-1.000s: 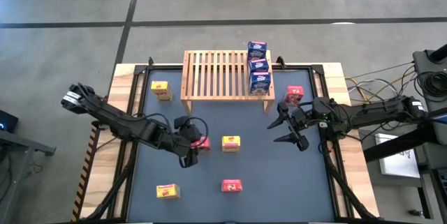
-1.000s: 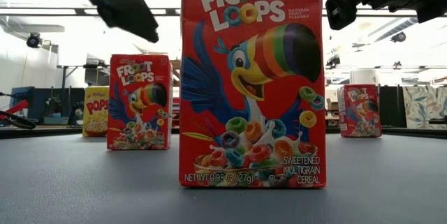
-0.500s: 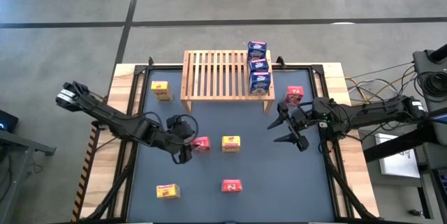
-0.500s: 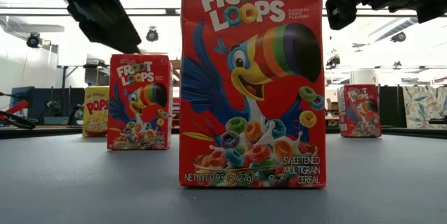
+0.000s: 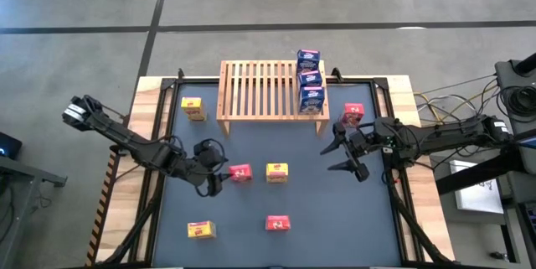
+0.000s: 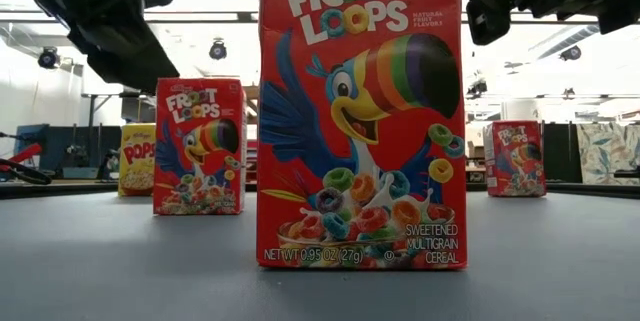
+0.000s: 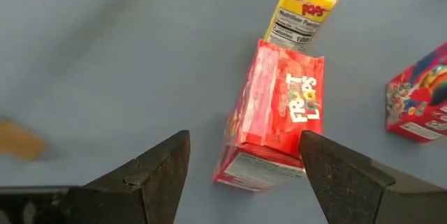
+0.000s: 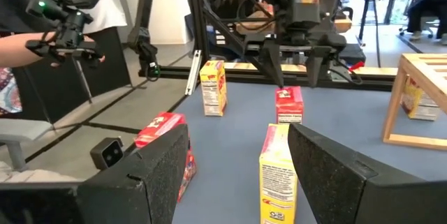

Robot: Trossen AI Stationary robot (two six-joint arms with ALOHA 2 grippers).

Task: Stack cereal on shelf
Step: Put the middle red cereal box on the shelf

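Cereal: 3 blue boxes (image 5: pixel 310 78) on shelf (image 5: pixel 270 90), right end. Loose on desk (image 5: pixel 368 227): 3 red, 3 yellow. Red box (image 5: pixel 240 173) mid-desk, upright, just beside yellow box (image 5: pixel 277 171).
Left gripper (image 5: pixel 211 182): over desk just left of red box, jaws part open, empty.
Right gripper (image 5: pixel 345 152): waits right of centre, jaws open, empty.
Step (est.): reach for red box. Next: centre jaws on box, lower, close.

Three blue boxes (image 5: pixel 310 78) are lined up on the right end of the slatted wooden shelf (image 5: pixel 261 90). Three red boxes (image 5: pixel 240 173) and three yellow boxes (image 5: pixel 277 171) are scattered upright on the table.
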